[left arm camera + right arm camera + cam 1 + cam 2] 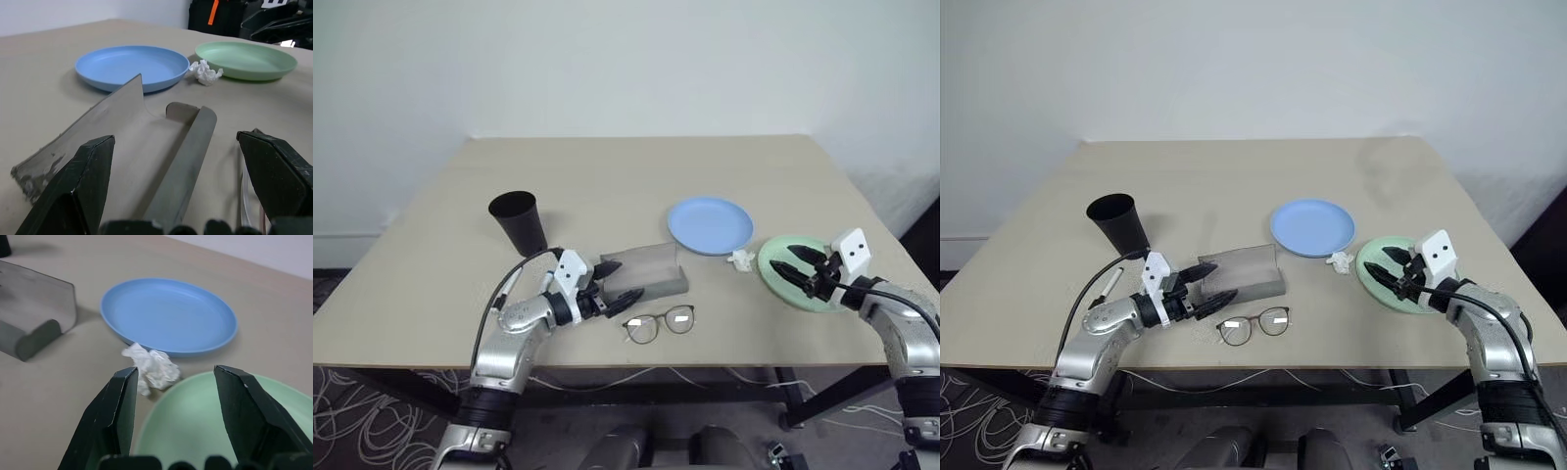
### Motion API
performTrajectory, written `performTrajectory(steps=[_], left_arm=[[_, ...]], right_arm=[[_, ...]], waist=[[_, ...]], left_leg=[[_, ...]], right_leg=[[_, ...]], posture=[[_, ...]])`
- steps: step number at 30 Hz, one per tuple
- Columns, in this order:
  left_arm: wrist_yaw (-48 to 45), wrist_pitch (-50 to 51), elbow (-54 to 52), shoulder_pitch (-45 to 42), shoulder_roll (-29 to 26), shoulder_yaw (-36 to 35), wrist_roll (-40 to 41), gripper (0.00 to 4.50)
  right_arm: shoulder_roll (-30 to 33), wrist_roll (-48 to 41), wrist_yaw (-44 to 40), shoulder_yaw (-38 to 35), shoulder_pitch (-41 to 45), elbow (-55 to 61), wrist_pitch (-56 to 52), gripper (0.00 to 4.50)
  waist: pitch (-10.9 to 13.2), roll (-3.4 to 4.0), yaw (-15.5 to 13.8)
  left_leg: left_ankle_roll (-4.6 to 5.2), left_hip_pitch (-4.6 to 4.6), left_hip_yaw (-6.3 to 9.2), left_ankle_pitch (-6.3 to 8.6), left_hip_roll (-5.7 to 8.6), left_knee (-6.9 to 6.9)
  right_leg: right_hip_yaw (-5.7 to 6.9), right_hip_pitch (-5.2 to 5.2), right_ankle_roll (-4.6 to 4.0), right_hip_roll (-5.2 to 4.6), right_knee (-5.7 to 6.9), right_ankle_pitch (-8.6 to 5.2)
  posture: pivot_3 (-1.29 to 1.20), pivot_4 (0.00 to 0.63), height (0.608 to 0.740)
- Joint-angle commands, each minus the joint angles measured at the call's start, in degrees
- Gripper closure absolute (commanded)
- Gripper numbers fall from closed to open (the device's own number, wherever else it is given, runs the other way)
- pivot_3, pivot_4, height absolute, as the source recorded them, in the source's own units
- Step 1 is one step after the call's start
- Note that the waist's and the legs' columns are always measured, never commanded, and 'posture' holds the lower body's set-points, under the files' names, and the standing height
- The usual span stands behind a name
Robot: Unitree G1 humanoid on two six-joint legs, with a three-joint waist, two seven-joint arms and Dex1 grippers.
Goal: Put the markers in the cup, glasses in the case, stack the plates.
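Observation:
The black cup (516,221) stands upright at the left. One slim white marker (1108,285) lies on the table beside my left forearm. The grey case (649,267) lies open in the middle with its lid raised. My left gripper (618,282) is open at the case's left end, and the case (188,142) shows between its fingers. The glasses (659,323) lie folded just in front of the case. The blue plate (710,225) sits right of centre. My right gripper (795,264) hangs open over the left rim of the green plate (803,290).
A small crumpled white scrap (741,259) lies between the two plates. The tan table (607,176) stretches back to a white wall. Cables trail on the floor beneath the front edge.

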State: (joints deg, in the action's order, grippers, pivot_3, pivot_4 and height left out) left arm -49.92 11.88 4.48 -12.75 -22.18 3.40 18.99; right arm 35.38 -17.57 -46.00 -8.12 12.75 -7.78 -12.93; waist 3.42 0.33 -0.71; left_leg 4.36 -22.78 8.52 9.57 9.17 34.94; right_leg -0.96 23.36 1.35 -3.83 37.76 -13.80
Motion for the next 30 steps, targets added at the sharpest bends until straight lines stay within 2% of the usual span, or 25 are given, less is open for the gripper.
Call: performTrajectory(steps=[1,9,17,30], left_arm=[[-0.9,0.7,-2.2,-1.9,-0.2,-0.7,1.5,0.27],[-3.0,0.8,0.2,-5.0,0.0,-0.5,1.3,0.27],[-5.5,2.9,-0.7,-6.6,1.6,1.8,1.8,0.27],[-6.0,4.3,-3.4,-6.4,3.9,4.7,2.2,0.27]], right_arm=[[0.5,-0.4,2.6,-0.1,0.1,6.4,-5.2,1.81],[1.5,3.7,6.8,4.5,0.4,13.4,-14.8,1.81],[-0.4,10.8,17.0,8.5,2.5,16.1,-26.9,1.81],[-3.5,16.6,24.3,12.5,2.4,18.8,-33.0,1.81]], waist=[[0.0,0.02,0.0],[0.0,0.01,-0.1],[0.0,0.00,-0.1],[0.0,-0.01,0.0]], left_leg=[[0.00,0.00,-0.01,0.00,0.00,0.00],[0.00,-0.03,-0.02,0.00,0.00,0.04],[0.00,-0.08,-0.02,0.00,0.01,0.03],[0.00,-0.08,-0.02,0.00,0.01,0.05]], right_leg=[[-0.01,0.00,-0.01,-0.01,0.00,-0.01],[0.01,0.05,-0.09,-0.04,0.01,-0.06],[0.03,0.10,0.01,-0.03,-0.01,0.00],[0.03,0.08,0.04,-0.02,-0.01,0.02]], posture=[[0.00,0.000,0.738],[0.00,0.000,0.738],[0.00,0.000,0.738],[0.00,0.000,0.738]])
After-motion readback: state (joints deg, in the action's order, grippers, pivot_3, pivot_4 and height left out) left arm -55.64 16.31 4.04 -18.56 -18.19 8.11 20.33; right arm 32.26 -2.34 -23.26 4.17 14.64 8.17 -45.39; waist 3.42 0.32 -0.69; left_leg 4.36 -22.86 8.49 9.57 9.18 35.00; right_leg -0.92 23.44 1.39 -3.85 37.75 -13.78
